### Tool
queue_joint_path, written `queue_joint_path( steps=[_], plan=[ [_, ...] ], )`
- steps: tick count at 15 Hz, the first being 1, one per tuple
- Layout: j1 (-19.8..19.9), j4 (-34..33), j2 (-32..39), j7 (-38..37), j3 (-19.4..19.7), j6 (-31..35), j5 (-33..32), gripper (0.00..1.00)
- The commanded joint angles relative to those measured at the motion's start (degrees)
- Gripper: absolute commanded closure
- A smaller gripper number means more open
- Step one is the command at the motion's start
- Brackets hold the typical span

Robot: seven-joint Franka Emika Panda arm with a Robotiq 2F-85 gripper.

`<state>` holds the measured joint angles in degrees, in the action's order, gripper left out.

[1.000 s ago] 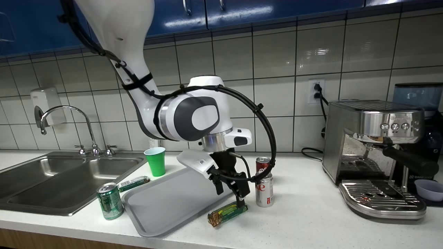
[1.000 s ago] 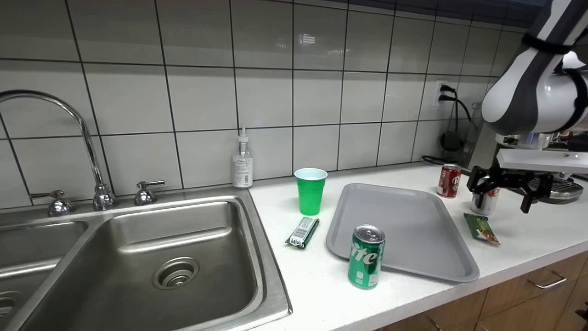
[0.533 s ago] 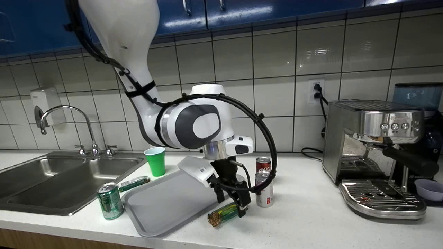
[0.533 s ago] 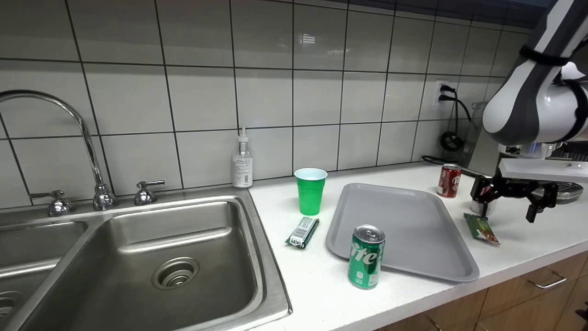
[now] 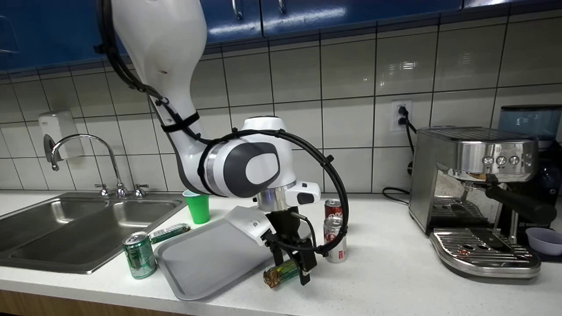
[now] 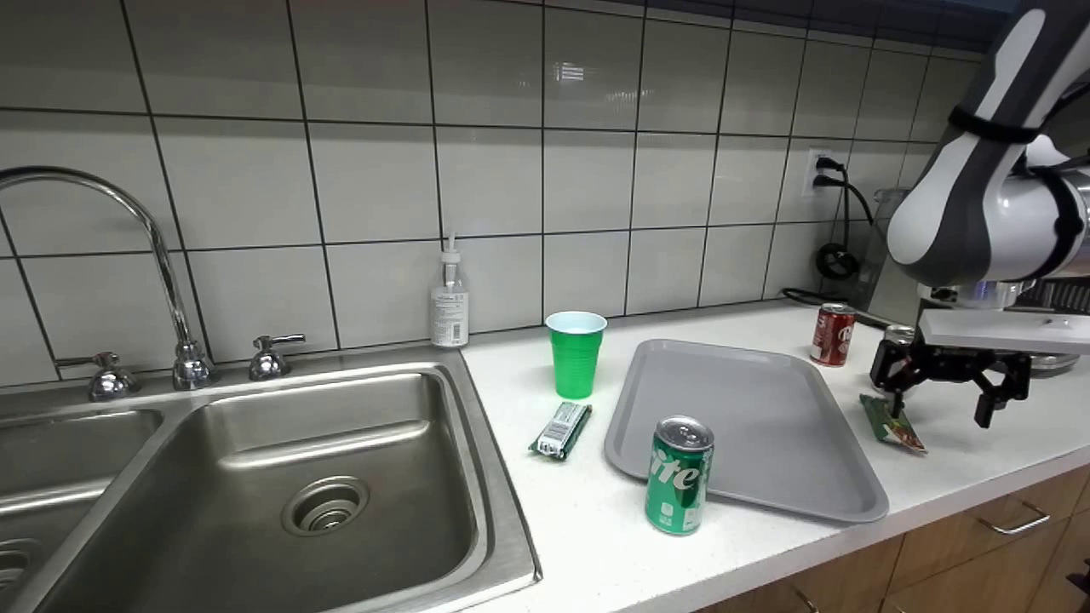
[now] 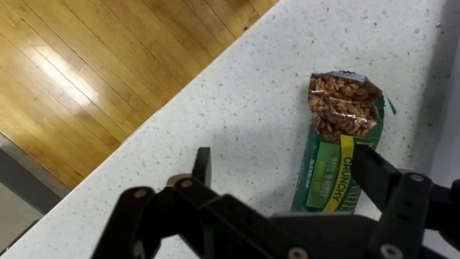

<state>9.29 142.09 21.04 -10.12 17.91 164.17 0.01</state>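
Here | angular black hand [image 7: 283,157], jaws apart | glossy-wrapped snack bar [image 7: 333,154] nearest | round-cornered gray tray [image 6: 754,426] alongside

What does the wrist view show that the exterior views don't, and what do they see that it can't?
Only the wrist view: the wooden floor beyond the white counter, and the word CRUNCHY, big enough to read on the snack bar by the gripper.

Only the exterior views: the sink, the green cup, the green can, the red can and a second bar near the sink.

All share: that snack bar, the gripper with its jaws apart, and the white counter.
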Motion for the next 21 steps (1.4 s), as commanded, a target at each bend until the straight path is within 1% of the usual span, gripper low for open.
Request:
queue_joint_path(
  steps=[1, 21],
  plan=[
    [-0.8, -1.7, 1.4, -1.4, 0.5, 0.2, 0.1, 0.00],
    [-0.4, -7.3, 5.6, -0.6, -1.4, -0.3, 1.4, 0.00]
  ],
)
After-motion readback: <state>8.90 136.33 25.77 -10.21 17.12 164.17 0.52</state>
